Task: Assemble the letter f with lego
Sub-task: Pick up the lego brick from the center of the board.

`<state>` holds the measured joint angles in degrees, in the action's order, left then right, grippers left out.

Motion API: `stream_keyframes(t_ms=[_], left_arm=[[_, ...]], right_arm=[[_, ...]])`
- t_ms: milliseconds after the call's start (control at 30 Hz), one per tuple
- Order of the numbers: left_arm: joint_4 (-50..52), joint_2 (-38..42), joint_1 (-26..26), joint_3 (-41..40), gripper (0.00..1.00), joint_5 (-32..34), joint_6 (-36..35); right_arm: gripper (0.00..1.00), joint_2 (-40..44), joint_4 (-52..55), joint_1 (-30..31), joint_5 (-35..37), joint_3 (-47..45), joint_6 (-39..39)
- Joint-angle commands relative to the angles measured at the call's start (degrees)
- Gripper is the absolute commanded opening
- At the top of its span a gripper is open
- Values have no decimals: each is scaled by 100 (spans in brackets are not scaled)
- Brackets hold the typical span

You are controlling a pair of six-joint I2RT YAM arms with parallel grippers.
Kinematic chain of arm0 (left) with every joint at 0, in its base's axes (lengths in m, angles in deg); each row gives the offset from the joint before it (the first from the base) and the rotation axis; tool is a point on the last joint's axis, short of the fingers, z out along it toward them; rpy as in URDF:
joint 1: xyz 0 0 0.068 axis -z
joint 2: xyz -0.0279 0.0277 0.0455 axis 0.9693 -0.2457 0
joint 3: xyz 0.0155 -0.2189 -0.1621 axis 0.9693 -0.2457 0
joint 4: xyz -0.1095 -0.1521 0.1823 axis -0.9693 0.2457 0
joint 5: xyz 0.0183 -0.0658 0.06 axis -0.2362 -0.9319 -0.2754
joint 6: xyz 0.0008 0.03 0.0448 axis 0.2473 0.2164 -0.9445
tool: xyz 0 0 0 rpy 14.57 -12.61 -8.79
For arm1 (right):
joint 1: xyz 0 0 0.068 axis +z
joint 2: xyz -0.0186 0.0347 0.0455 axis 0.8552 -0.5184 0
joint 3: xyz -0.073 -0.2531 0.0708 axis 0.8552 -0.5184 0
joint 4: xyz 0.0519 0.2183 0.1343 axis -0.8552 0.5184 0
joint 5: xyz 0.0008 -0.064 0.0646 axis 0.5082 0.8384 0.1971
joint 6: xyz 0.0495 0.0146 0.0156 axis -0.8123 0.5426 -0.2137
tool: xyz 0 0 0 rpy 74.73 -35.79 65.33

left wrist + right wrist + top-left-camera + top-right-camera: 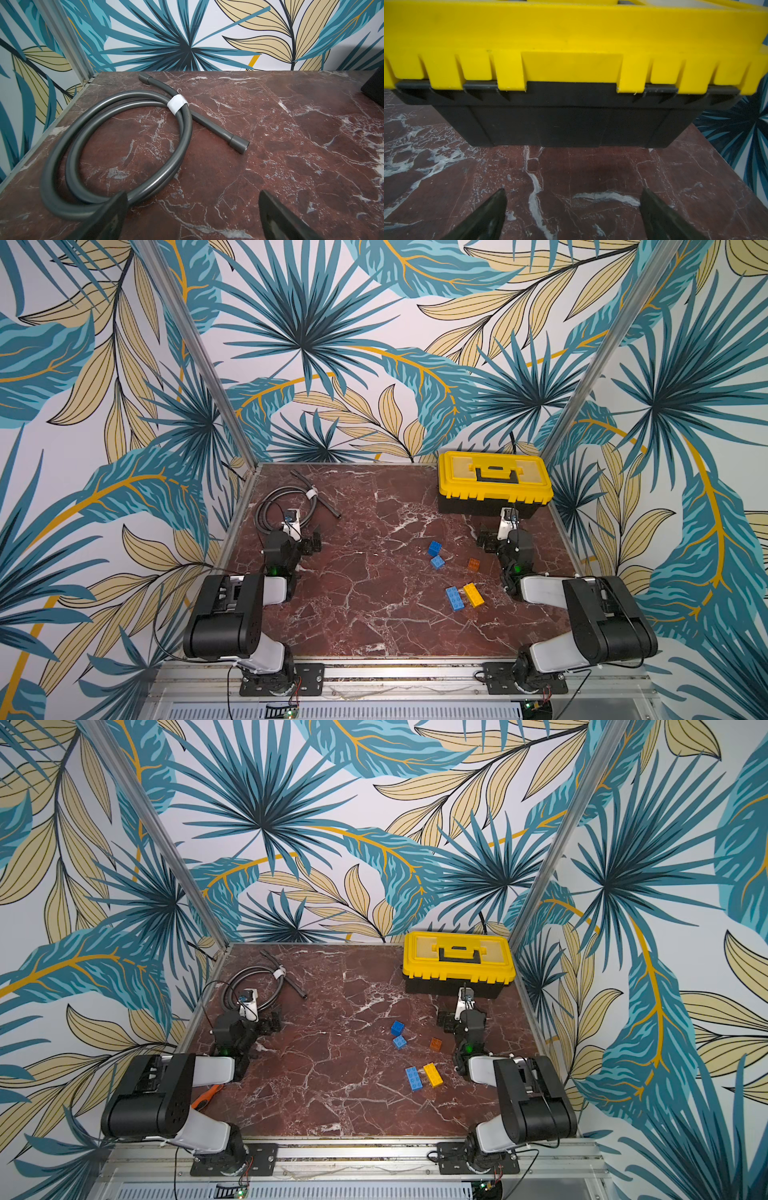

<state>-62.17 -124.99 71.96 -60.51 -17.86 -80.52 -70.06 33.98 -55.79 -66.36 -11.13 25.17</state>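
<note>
Five small studded plastic lego bricks (454, 598) lie loose on the red marble bench (374, 614), near the right arm. Left fingers (112, 216) and right fingers (490, 218) both spread, empty. Judged light, rigid, slick: pinch across flat side walls.

grey hose coil (186, 128) lies on marble table (301, 135); left claw (192, 192) gapes empty.

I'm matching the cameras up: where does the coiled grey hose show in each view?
Both top views: hose in the far left corner of the table.
Left wrist: hose large, lying close ahead of the camera.
Right wrist: not in it.
Shared landmark: the white tape band around it.
</note>
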Motion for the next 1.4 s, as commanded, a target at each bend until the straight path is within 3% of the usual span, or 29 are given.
stream_keyframes(t_ms=[0,233,300,500,633,733,933,1133,1233,1367], left_arm=[[-133,-43,-62,109,99,-41,41],[-135,43,-11,113,99,-131,-60],[-96,237,105,100,100,-23,-185],[-77,1793,362,-537,99,378,-209],[187,3058,458,-760,99,-46,0],[325,3573,520,-778,100,-340,328],[484,3625,575,-593,100,-1071,752],[1491,3558,793,-53,99,-1676,1087],[2024,3527,1082,153,99,-1685,1105],[2723,3431,1713,408,99,-1193,914]], right_arm=[[99,-16,83,-30,-3,55,-27],[99,42,75,-33,103,73,0],[99,268,639,-28,160,251,-79],[97,1367,1804,-25,130,479,-112],[94,1989,3396,-4,19,1147,-418],[92,2161,4295,20,-171,1599,-593],[88,2261,5314,92,-436,2076,-867],[88,2411,5851,334,-559,2264,-992],[87,2367,6086,536,-574,2398,-994],[87,2337,6564,840,-512,2513,-912]])
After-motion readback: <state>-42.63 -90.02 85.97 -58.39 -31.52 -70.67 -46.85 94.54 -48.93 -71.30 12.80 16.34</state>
